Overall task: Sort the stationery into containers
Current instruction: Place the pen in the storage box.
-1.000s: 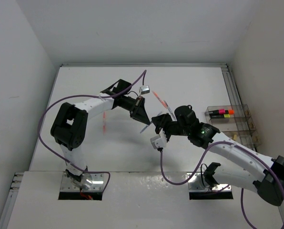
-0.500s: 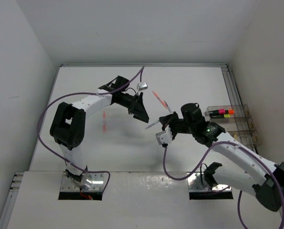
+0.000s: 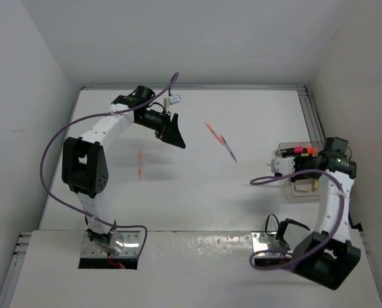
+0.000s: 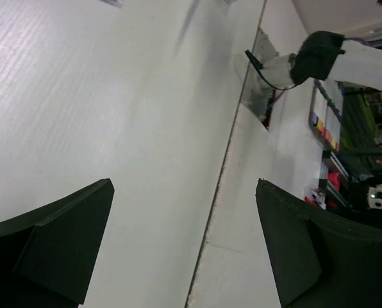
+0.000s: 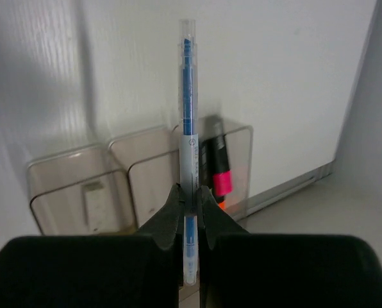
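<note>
My right gripper [image 5: 190, 191] is shut on a thin blue pen [image 5: 188, 128], which stands upright between the fingers. It hangs over a row of clear containers [image 5: 130, 151]. The left box holds a small eraser [image 5: 93, 199]. The right box holds highlighters [image 5: 222, 174] with pink and orange ends. From above, this gripper [image 3: 298, 176] is at the table's right edge, over the containers [image 3: 282, 147]. My left gripper [image 3: 178, 141] stands open at the far middle-left, and the left wrist view shows nothing between its jaws [image 4: 184, 183]. A red pen [image 3: 211, 128], a dark pen [image 3: 231, 149] and another red pen [image 3: 140, 165] lie loose.
A metal rail [image 3: 311, 119] runs along the table's right side beside the containers. White walls close in the table on the left, back and right. Purple cables [image 3: 50, 154] loop off both arms. The table's near edge [image 4: 220, 192] crosses the left wrist view.
My right arm swung from the table's middle to the right edge, carrying the blue pen over the containers. My left gripper opened and drew back toward the far left.
</note>
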Controlling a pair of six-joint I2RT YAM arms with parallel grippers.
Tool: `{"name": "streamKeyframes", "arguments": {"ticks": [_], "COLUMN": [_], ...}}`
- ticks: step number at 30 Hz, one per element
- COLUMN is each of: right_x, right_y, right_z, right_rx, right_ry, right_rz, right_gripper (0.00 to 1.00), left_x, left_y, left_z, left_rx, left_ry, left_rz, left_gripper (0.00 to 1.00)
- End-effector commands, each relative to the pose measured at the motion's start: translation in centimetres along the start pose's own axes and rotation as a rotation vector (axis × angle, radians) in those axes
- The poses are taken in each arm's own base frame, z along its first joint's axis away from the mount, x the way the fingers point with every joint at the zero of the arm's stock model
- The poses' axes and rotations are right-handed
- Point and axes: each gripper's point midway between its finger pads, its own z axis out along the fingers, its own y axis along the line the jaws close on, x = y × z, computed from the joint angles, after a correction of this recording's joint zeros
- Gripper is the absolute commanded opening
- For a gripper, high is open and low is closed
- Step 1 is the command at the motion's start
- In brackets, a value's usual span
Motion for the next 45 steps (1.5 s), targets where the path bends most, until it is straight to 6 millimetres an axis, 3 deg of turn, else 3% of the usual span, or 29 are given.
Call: {"name": "streamKeyframes", "arguments": {"ticks": [1,3,4,8,14,21,27,34,45], "right_x": [0.4,2.6,3.3,7.2,10.8,14.5,16.5,17.2,17.2], "right_y": [0.5,0.8,0.8,1.1,0.2,-1.0,-1.8,-1.9,-1.5], "right_z": [-1.5,-1.8,-1.9,-2.3,-2.7,-1.5,-0.7,0.1,0.6], "right_rx": [-0.017,-0.029,-0.031,-0.029,0.010,0.063,0.083,0.092,0.076], "right_ry": [-0.085,-0.069,-0.062,-0.037,-0.009,0.018,0.026,0.033,0.036], "right_rz": [-0.102,-0.059,-0.071,-0.065,-0.127,-0.269,-0.347,-0.382,-0.425], "right_gripper": [0.00,0.00,0.00,0.00,0.00,0.00,0.00,0.01,0.31], "left_x": [-0.8,-0.7,-1.6,-2.0,-1.9,-1.7,-0.9,-0.8,-0.9], "left_y": [0.9,1.5,1.1,0.8,1.2,2.0,3.0,3.6,3.8], "left_z": [-1.0,-1.3,-1.7,-2.3,-2.3,-2.3,-2.4,-2.2,-2.2], "left_rx": [-0.090,-0.132,-0.147,-0.162,-0.118,-0.167,-0.206,-0.213,-0.206], "left_ry": [-0.036,-0.056,-0.091,-0.135,-0.138,-0.133,-0.115,-0.104,-0.105], "left_rz": [0.076,0.075,0.130,0.172,0.111,0.114,0.107,0.101,0.096], "left_gripper": [1.00,1.00,1.00,1.00,1.00,1.00,1.00,1.00,1.00]}}
